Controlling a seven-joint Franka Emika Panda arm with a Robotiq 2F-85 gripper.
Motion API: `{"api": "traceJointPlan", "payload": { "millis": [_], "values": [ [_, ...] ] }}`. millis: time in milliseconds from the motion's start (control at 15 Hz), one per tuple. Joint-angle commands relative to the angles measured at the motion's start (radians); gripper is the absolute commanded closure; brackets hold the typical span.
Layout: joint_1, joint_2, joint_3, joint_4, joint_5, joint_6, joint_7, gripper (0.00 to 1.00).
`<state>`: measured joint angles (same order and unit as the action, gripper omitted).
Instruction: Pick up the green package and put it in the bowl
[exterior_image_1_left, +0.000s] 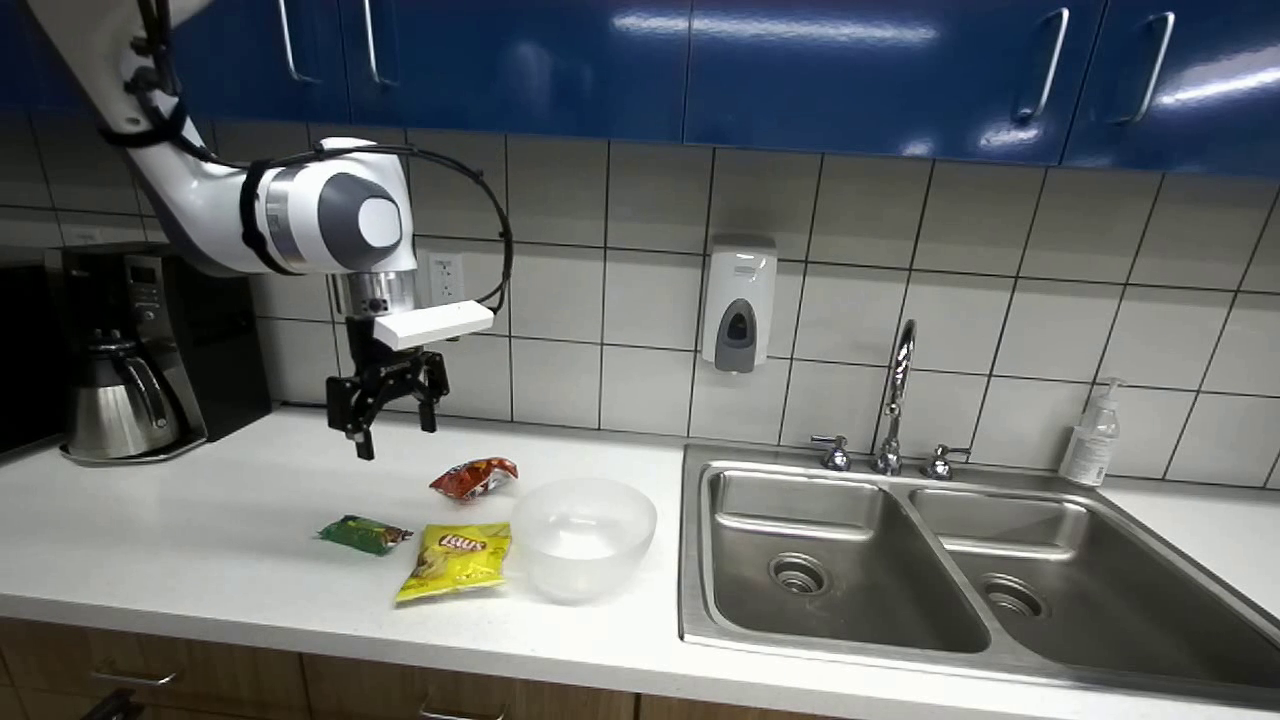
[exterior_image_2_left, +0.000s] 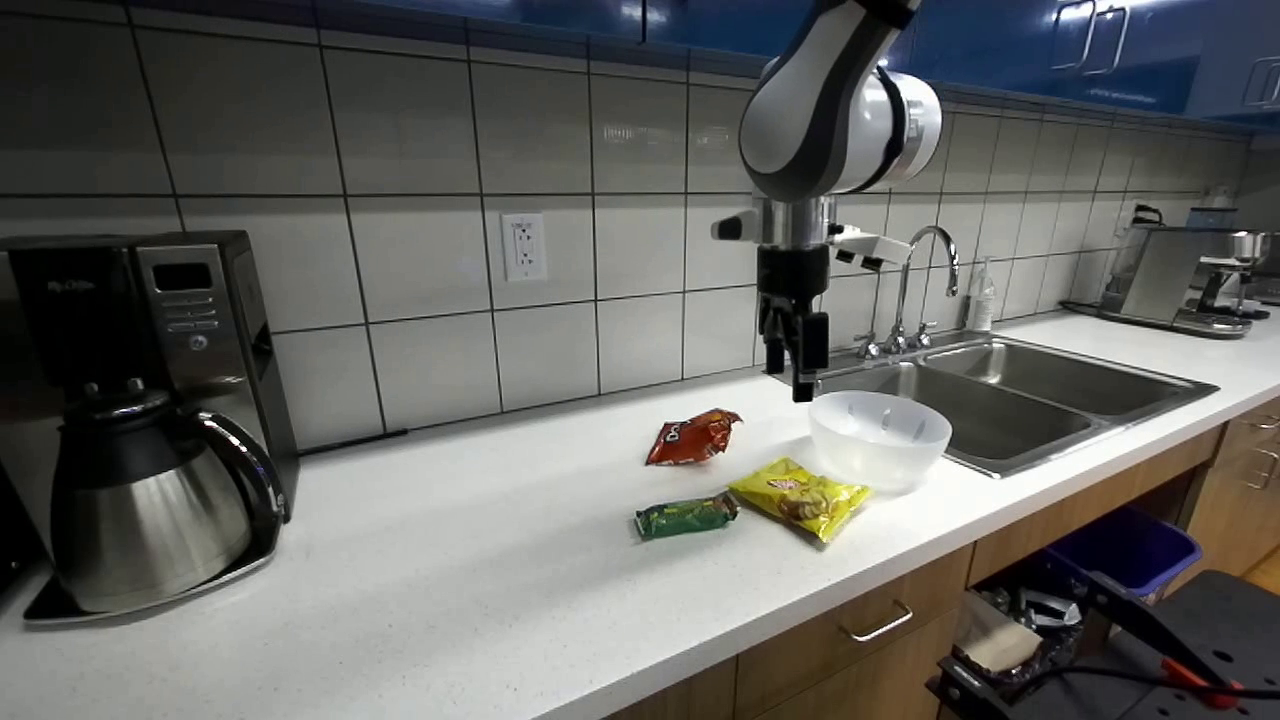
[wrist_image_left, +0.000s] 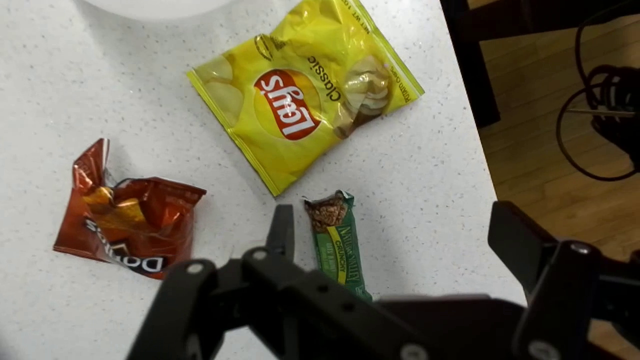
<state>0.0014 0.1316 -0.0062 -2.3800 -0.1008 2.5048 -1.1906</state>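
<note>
The green package (exterior_image_1_left: 362, 535) is a small flat granola bar packet lying on the white counter. It also shows in an exterior view (exterior_image_2_left: 685, 517) and in the wrist view (wrist_image_left: 337, 245), where the gripper body hides its lower end. The bowl (exterior_image_1_left: 585, 578) is whitish and translucent and stands by the sink; it shows in an exterior view (exterior_image_2_left: 875, 465), and only its edge shows in the wrist view (wrist_image_left: 160, 7). My gripper (exterior_image_1_left: 397, 438) is open and empty, high above the counter. In the wrist view (wrist_image_left: 393, 215) the package lies below, between the fingers, nearer the left one.
A yellow chip bag (exterior_image_1_left: 460, 558) lies between the package and the bowl. A red packet (exterior_image_1_left: 475, 478) lies further back toward the wall. The steel sink (exterior_image_1_left: 690, 560) is beyond the bowl. A coffee maker (exterior_image_2_left: 200, 330) with a steel pot stands at the counter's far end.
</note>
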Motion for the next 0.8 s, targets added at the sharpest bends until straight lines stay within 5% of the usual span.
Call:
{"api": "traceJointPlan", "payload": {
  "millis": [0,733],
  "values": [
    [-0.002,0.075,0.037,0.071,-0.009,-0.021,-0.021,0.00],
    [0.065,0.330,0.067,0.317,-0.168,-0.107,0.052,0.00]
  ]
}}
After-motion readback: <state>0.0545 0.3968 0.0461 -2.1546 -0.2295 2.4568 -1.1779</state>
